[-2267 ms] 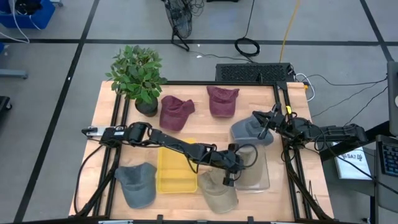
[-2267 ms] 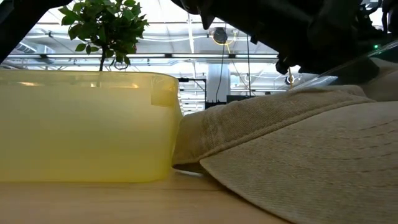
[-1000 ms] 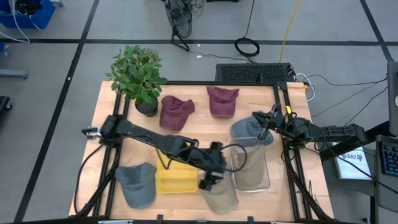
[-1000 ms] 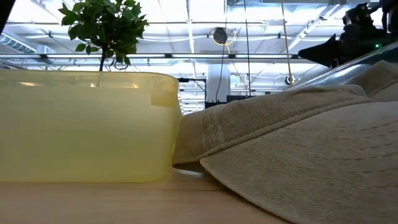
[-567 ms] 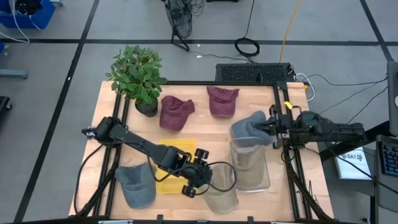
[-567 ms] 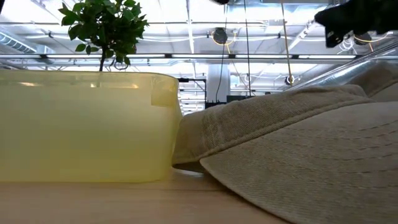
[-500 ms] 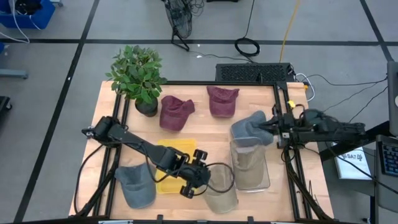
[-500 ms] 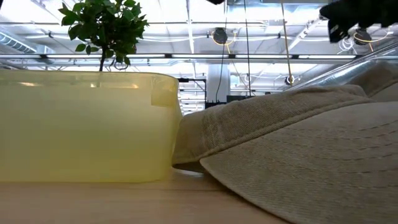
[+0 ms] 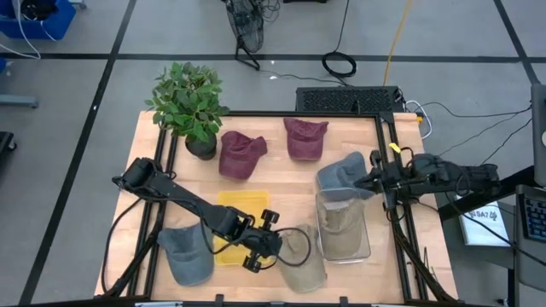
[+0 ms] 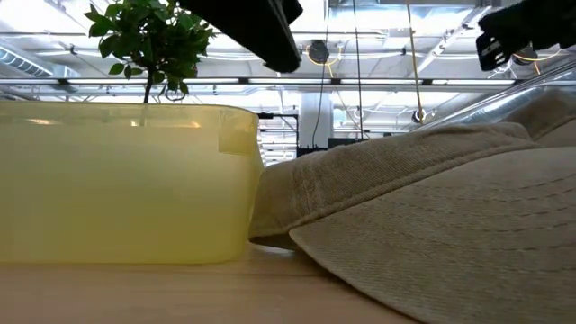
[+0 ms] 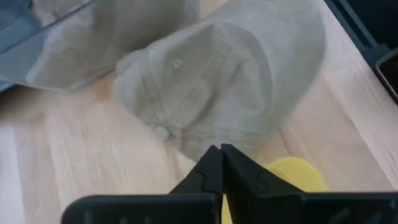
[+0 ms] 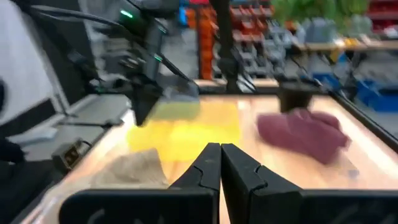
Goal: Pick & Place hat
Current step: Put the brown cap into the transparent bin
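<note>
A khaki hat (image 9: 304,260) lies crown up on the table near its near edge, large in the low view (image 10: 423,216). A second khaki hat (image 9: 341,223) sits inside a clear bin (image 9: 365,249). A blue-grey hat (image 9: 344,177) rests over that bin's far rim. My left gripper (image 9: 275,246) is shut and hovers at the table hat's left side, between it and the yellow bin (image 9: 232,205); its wrist view shows the hat (image 11: 217,81) beyond the fingertips (image 11: 221,162). My right gripper (image 9: 365,180) is shut above the blue-grey hat's right edge. My right gripper's shut tips hover well above the right edge of the blue-grey hat (image 9: 357,175), level, from the table's right. No cloth shows between the fingers (image 12: 219,158) in its wrist view.
Two maroon hats (image 9: 241,153) (image 9: 304,136) and a potted plant (image 9: 189,102) stand along the far side. A grey hat (image 9: 188,252) lies at the near left corner. Black rails frame the table's left and right sides.
My left gripper has swung from over the clear bin toward the table's left and near edge, ending beside the khaki hat and the yellow bin. My right gripper has risen a little and moved toward the table's near edge.
</note>
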`<state>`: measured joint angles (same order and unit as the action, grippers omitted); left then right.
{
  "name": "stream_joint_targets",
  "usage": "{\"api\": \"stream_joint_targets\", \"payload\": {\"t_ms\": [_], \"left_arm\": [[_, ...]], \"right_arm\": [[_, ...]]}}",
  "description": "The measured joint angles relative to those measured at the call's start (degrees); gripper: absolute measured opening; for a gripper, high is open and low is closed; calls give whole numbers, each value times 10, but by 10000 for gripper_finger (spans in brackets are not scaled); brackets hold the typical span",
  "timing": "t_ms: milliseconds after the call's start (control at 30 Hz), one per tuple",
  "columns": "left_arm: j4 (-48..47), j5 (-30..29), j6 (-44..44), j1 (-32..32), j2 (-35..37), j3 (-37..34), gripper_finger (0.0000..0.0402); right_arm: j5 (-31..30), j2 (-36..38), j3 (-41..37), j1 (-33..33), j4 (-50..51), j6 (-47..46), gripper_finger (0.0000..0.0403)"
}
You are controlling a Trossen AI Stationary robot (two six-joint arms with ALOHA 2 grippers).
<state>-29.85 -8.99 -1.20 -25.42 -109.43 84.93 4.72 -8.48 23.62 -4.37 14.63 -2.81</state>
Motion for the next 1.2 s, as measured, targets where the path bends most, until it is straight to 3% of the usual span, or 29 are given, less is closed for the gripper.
{"api": "stream_joint_targets", "payload": {"t_ms": [233, 567, 1000, 1200], "left_arm": [[43, 2, 41, 10, 0, -3, 7], [64, 15, 43, 10, 0, -3, 8], [128, 14, 117, 22, -13, -1, 62], [194, 14, 130, 5, -50, -2, 133]], "right_arm": [[-2, 39, -82, -20, -123, 14, 0], [-1, 65, -139, -45, -152, 17, 0], [-1, 65, -139, -45, -196, 41, 0], [-3, 65, -139, -45, -196, 54, 0]]}}
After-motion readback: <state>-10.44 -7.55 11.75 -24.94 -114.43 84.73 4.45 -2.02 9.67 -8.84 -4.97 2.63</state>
